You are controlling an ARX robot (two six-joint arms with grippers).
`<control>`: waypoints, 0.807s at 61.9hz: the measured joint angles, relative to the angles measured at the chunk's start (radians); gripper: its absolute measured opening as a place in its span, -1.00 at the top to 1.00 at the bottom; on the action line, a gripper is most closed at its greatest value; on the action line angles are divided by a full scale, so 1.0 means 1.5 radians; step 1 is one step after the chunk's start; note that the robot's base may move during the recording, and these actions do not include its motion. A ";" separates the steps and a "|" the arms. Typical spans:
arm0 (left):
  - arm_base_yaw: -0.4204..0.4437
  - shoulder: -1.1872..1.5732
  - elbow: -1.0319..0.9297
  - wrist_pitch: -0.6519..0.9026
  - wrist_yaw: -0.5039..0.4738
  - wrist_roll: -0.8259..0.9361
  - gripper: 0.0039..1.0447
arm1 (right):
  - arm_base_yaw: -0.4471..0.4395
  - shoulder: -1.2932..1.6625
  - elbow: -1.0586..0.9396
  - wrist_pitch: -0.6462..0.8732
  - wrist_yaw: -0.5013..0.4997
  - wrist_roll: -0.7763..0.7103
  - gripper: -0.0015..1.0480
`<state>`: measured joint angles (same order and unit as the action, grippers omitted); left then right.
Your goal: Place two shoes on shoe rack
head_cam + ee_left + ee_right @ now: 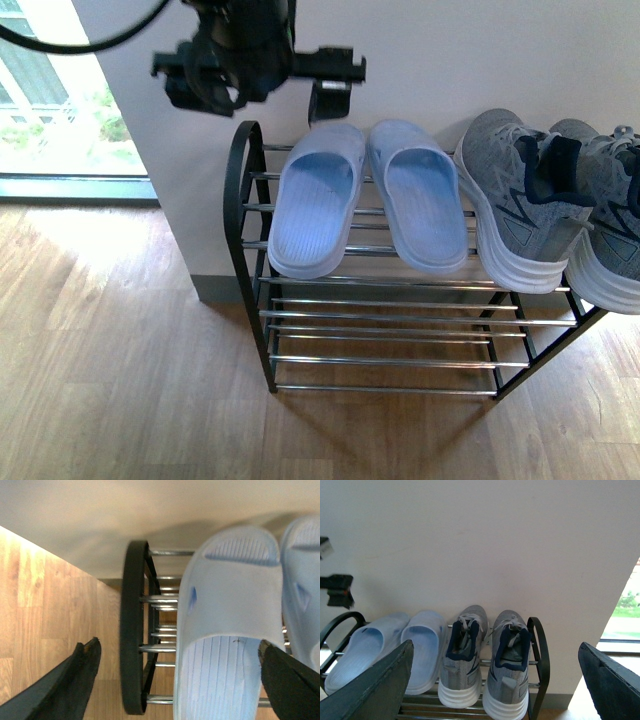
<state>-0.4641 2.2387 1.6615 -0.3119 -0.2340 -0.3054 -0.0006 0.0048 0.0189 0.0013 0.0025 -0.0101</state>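
The shoe rack (250,215) stands against the wall, and all the shoes sit on its top tier. Two pale blue slides (315,200) (420,195) lie at its left end, two grey sneakers (520,195) (610,225) at its right end. My left gripper (260,80) hovers open above the rack's left end. In the left wrist view its fingers (75,680) straddle the outer slide (230,595) and the rack's black end frame (132,630) without touching. My right gripper (492,685) is open and held back from the sneakers (462,660) (507,665).
A white wall (450,60) backs the rack, with a grey baseboard (215,288) below. A bright window (50,110) is at far left. Wood floor (120,350) surrounds the rack. The rack's lower chrome rods (390,330) show beneath the shoes.
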 joint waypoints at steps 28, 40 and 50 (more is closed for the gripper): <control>0.125 -0.427 -0.589 0.718 -0.038 0.181 -0.22 | 0.000 0.000 0.000 0.000 0.000 0.000 -0.82; 0.158 -0.516 -0.758 0.837 0.011 0.192 0.37 | 0.000 0.000 0.000 0.000 -0.001 0.000 -0.82; 0.184 -0.575 -0.840 0.849 0.036 0.194 0.82 | 0.000 0.000 0.000 0.000 -0.001 0.000 -0.82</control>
<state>-0.1883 1.3762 0.4015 0.9615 -0.1802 -0.0139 -0.0006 0.0048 0.0189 0.0013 0.0017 -0.0101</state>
